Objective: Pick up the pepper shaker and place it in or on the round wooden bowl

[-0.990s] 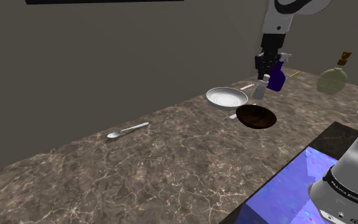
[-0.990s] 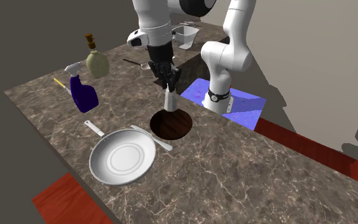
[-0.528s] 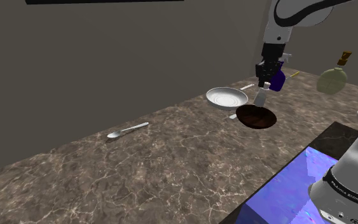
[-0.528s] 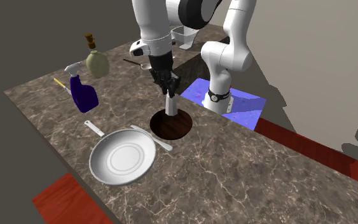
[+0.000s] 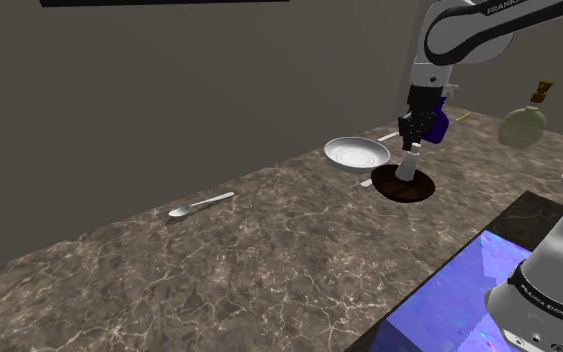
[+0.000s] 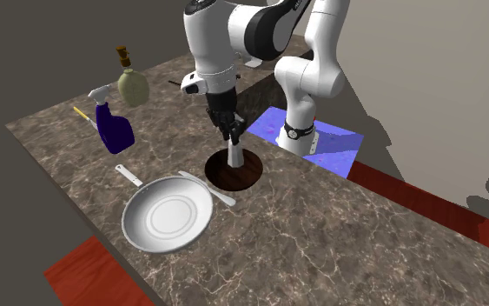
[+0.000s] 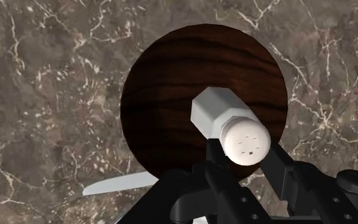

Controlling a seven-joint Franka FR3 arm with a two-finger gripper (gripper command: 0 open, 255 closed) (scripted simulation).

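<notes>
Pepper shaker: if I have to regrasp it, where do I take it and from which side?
Grip the pepper shaker just under its round cap, from straight above, as the gripper has it now. It stands upright over the wooden bowl, tall and narrow, and its faceted body offers flat sides to clamp.

pepper shaker (image 7: 228, 124): we see a white, faceted body and a rounded cap with small holes.
shaker pose: about upright, cap up, clasped near its top between the black fingers (image 7: 219, 170).
shaker place: inside the bowl's rim, base low; we cannot tell whether it touches.
round wooden bowl (image 7: 161, 95): dark brown, grained, shallow, upright.
bowl place: on the brown marbled counter (image 5: 269, 230), directly under the shaker.
</notes>
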